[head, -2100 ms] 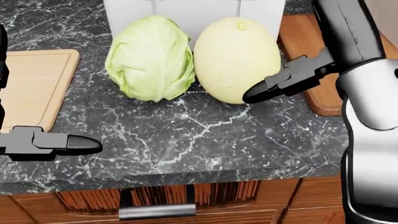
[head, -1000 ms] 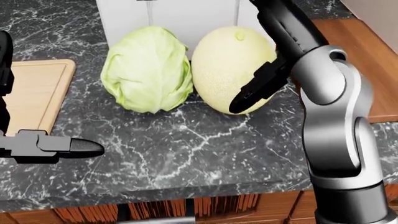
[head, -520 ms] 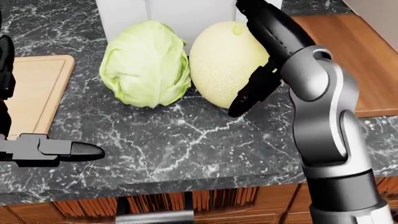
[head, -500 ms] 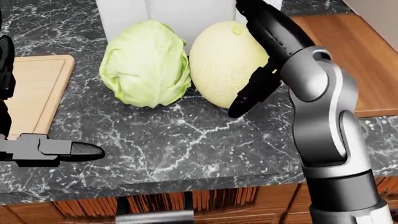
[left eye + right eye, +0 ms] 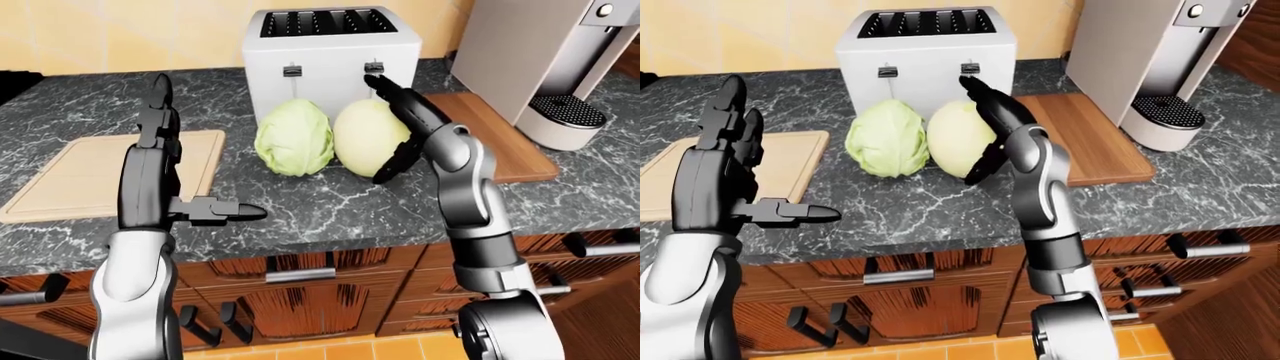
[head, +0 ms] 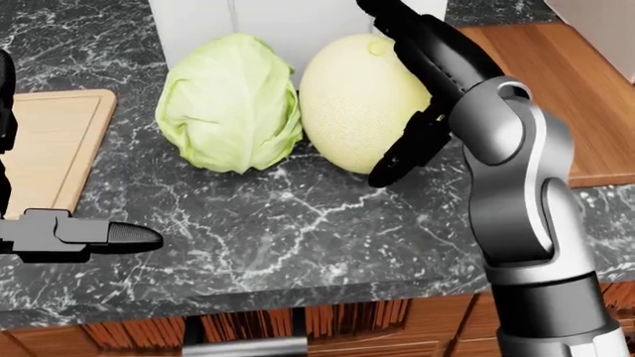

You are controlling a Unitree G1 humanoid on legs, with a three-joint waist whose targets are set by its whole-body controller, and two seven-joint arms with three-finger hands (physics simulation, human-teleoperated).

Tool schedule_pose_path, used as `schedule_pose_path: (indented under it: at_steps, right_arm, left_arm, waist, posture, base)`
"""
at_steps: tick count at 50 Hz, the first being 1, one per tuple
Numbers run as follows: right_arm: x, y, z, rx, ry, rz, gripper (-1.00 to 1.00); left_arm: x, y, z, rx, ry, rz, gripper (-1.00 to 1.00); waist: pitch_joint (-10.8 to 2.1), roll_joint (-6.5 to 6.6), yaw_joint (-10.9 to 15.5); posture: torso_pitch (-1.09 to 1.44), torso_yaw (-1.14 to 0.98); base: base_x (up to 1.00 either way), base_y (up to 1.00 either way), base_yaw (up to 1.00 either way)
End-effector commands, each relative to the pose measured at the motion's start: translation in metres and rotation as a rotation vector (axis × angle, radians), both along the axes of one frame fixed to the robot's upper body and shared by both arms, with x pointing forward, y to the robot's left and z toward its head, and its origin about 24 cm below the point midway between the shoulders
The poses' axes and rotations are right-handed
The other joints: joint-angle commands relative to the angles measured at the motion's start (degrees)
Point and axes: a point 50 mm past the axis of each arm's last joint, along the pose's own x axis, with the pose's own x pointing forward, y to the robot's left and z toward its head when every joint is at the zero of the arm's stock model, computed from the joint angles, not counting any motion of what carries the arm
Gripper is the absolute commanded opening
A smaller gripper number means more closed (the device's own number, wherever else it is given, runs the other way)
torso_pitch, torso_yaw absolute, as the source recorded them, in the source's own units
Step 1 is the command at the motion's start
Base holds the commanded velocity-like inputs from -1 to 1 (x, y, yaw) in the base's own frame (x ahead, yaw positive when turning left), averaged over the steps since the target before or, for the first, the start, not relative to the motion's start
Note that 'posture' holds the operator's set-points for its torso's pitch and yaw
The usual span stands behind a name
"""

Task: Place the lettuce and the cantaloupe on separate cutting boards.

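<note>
Dark marble counter (image 5: 330, 210), toaster (image 5: 330, 56) behind touching lettuce (image 6: 230, 104) and cantaloupe (image 6: 359, 104). Right hand (image 6: 422, 97) spread against cantaloupe; left hand (image 5: 160, 161) spread, empty. Eye views best show coffee machine (image 5: 1140, 60), both boards.

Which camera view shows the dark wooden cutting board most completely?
The left-eye view shows the dark cutting board best: nearly its whole surface between the cantaloupe and the coffee machine. The right-eye view shows it similarly. The head view crops it at the right edge behind the right arm.
</note>
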Motion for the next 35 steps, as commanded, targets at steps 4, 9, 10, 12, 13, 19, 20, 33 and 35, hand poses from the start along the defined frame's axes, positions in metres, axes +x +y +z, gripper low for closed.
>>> schedule_pose_path:
  at_steps: [4, 9, 10, 12, 13, 19, 20, 33, 35]
  right_arm:
    - [-0.0024, 0.0022, 0.019, -0.023, -0.089, 0.003, 0.42]
    - [-0.0026, 0.0025, 0.0168, -0.045, -0.084, 0.004, 0.35]
    - [-0.0027, 0.0026, 0.0163, -0.048, -0.083, 0.005, 0.35]
    - [-0.0027, 0.0031, 0.0155, -0.055, -0.081, 0.006, 0.31]
    - [-0.0029, 0.0035, 0.0148, -0.059, -0.08, 0.008, 0.29]
    - [-0.0028, 0.0034, 0.0116, -0.081, -0.074, 0.006, 0.2]
    - [-0.003, 0.0032, 0.0114, -0.085, -0.073, 0.006, 0.19]
    - [-0.006, -0.0004, 0.018, -0.1, -0.097, -0.017, -0.17]
    - [-0.0078, -0.0014, 0.0206, -0.101, -0.104, -0.02, -0.25]
  left_arm:
    - [-0.005, -0.0011, 0.0127, 0.018, -0.078, 0.0, 1.0]
    - [-0.0061, 0.0, 0.0133, 0.018, -0.079, 0.004, 1.0]
    - [-0.0061, -0.0002, 0.0132, 0.019, -0.079, 0.003, 1.0]
    - [-0.006, -0.0001, 0.013, 0.019, -0.079, 0.003, 1.0]
    - [-0.0063, 0.0002, 0.013, 0.019, -0.079, 0.004, 1.0]
    - [-0.0076, 0.0012, 0.0136, 0.02, -0.08, 0.008, 1.0]
    - [-0.008, 0.0012, 0.014, 0.018, -0.081, 0.008, 1.0]
    - [-0.0076, 0.0021, 0.0121, 0.016, -0.079, 0.009, 1.0]
    - [-0.0078, 0.0023, 0.0118, 0.016, -0.079, 0.01, 1.0]
  waist:
    - [-1.25, 0.12, 0.0]
    - [-1.31, 0.14, 0.1]
    - [-1.3, 0.14, 0.1]
    - [-1.32, 0.14, 0.2]
    - [-1.34, 0.14, 0.2]
    - [-1.5, 0.15, 0.2]
    - [-1.54, 0.14, 0.2]
    - [-1.68, 0.1, 0.3]
    - [-1.68, 0.09, 0.3]
  posture:
    - [0.0, 0.0]
    - [0.0, 0.0]
    - [0.0, 0.0]
    - [0.0, 0.0]
    - [0.0, 0.0]
    - [0.0, 0.0]
    - [0.0, 0.0]
    - [0.0, 0.0]
    - [0.0, 0.0]
  base:
    - [0.0, 0.0, 0.0]
    - [0.0, 0.0, 0.0]
    - [0.0, 0.0, 0.0]
    - [0.0, 0.0, 0.0]
    - [0.0, 0.0, 0.0]
    - [0.0, 0.0, 0.0]
    - [0.0, 0.0, 0.0]
    - [0.0, 0.0, 0.0]
    - [0.0, 0.0, 0.0]
